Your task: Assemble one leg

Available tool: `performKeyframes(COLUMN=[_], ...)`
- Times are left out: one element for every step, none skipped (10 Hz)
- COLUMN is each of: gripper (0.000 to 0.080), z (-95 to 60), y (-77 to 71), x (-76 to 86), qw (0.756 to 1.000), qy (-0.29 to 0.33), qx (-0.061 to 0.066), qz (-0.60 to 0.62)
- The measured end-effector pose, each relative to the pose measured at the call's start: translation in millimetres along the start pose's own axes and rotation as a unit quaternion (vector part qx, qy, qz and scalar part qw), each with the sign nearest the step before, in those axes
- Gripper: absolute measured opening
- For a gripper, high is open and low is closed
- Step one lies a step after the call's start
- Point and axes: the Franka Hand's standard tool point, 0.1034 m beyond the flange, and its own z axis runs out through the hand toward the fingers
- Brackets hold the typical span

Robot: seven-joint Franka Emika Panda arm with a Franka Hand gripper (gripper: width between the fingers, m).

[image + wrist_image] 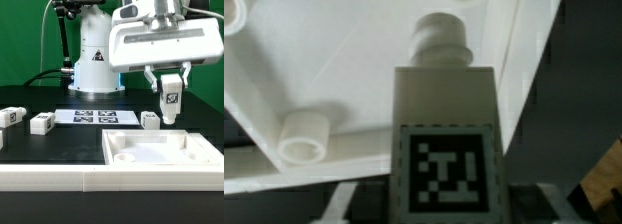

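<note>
Exterior view: the arm (100, 45) reaches down with its wrist tilted; the gripper (171, 96) is clamped on the leg (171, 104), which hangs upright over the 12 o'clock edge of the white tray piece (160, 160); the leg's black-and-white tag (441, 172) fills the wrist view, with the tray's round posts (304, 140) behind; loose legs (40, 123) sit at 9 and 3 o'clock of the marker board (95, 117).

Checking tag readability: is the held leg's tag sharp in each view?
Wrist view: the tag on the leg is soft-edged but legible; the white tray-like piece behind looks washed out. Exterior view: even light, no glare, but the tag in the gripper is too small to read.
</note>
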Motion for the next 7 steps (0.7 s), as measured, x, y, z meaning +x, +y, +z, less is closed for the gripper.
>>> performKeyframes(gripper=[0.0291, 0.0291, 0.0291, 0.0291, 0.0291, 0.0291, 0.0291], z=[0.6, 8.6, 13.2, 14.5, 18.8, 20.2, 20.3], y=[-1.2, -7.5, -7.9, -5.5, -3.6, -3.9, -3.7], x=[1.8, 0.5, 7.7, 22.2, 31.7, 30.4, 30.1], qw=[1.0, 0.999, 0.999, 0.998, 0.997, 0.997, 0.997], qy=[0.003, 0.001, -0.005, 0.005, 0.01, 0.009, 0.008], qx=[0.001, 0.003, 0.004, 0.003, 0.002, 0.002, 0.002], qz=[-0.005, -0.035, -0.051, -0.064, -0.074, -0.074, -0.074])
